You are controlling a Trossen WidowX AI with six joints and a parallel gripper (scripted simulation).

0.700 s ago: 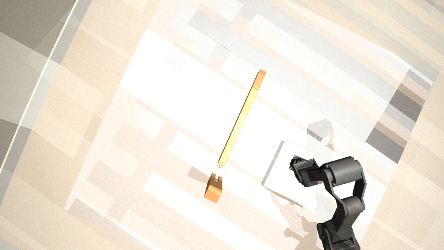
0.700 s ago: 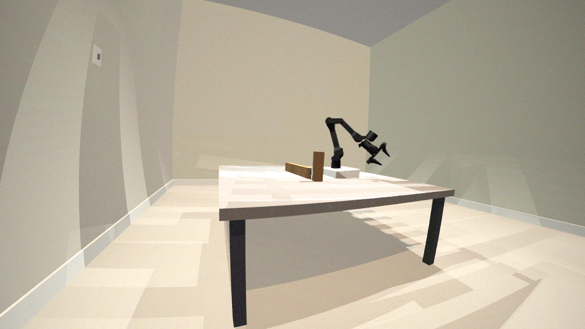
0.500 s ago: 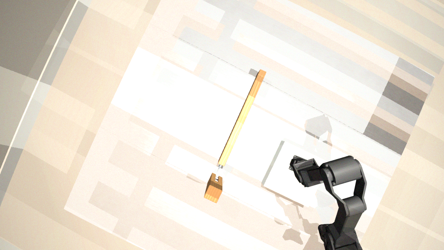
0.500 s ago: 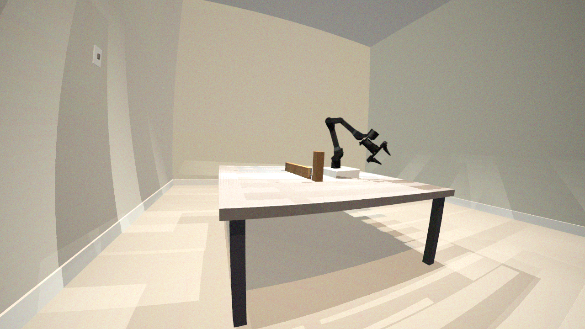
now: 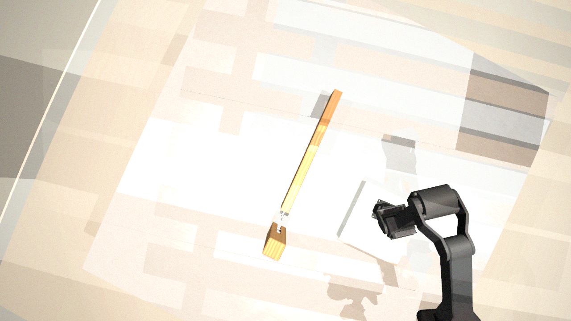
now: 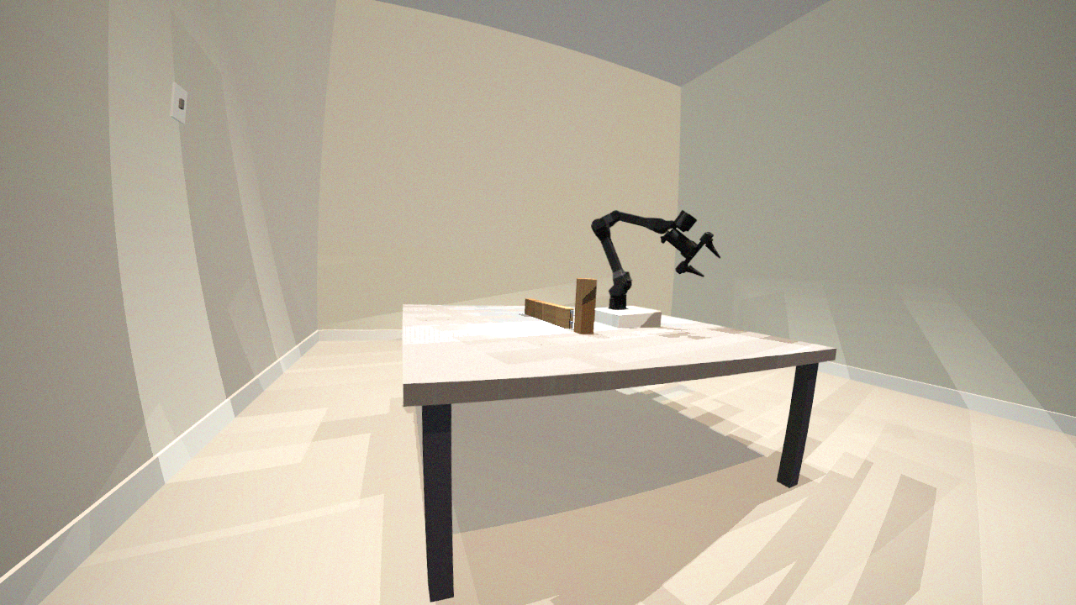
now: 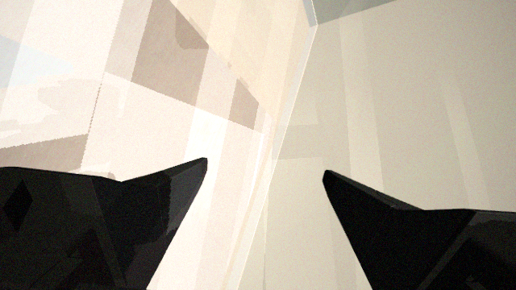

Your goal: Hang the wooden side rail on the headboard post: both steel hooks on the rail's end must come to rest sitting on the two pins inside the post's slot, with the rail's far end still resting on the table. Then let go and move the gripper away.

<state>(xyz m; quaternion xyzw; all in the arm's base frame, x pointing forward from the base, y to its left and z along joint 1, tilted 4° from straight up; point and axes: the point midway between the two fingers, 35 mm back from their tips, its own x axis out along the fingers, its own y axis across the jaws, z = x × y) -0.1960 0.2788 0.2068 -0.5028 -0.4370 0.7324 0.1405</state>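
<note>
The wooden side rail [image 5: 308, 159] [image 6: 547, 310] lies along the table, its near end facing the headboard post. Steel hooks [image 5: 282, 215] stick out of that end toward the post. The headboard post [image 5: 275, 241] [image 6: 584, 307] stands upright, its slot facing the rail. The top view shows a gap between the wood of the rail and the post. The views do not show whether the hooks touch the pins. My gripper [image 6: 711, 266] [image 7: 266, 169] is open and empty, high up and well to the right of the post in the exterior view. It is outside the top view.
The arm's white base block [image 5: 359, 207] [image 6: 639, 318] sits on the table [image 6: 602, 381], beside the rail and post. The arm rises above it and reaches away from them. The wrist view shows bright table surface, floor and a wall [image 7: 423, 101] beyond the fingers.
</note>
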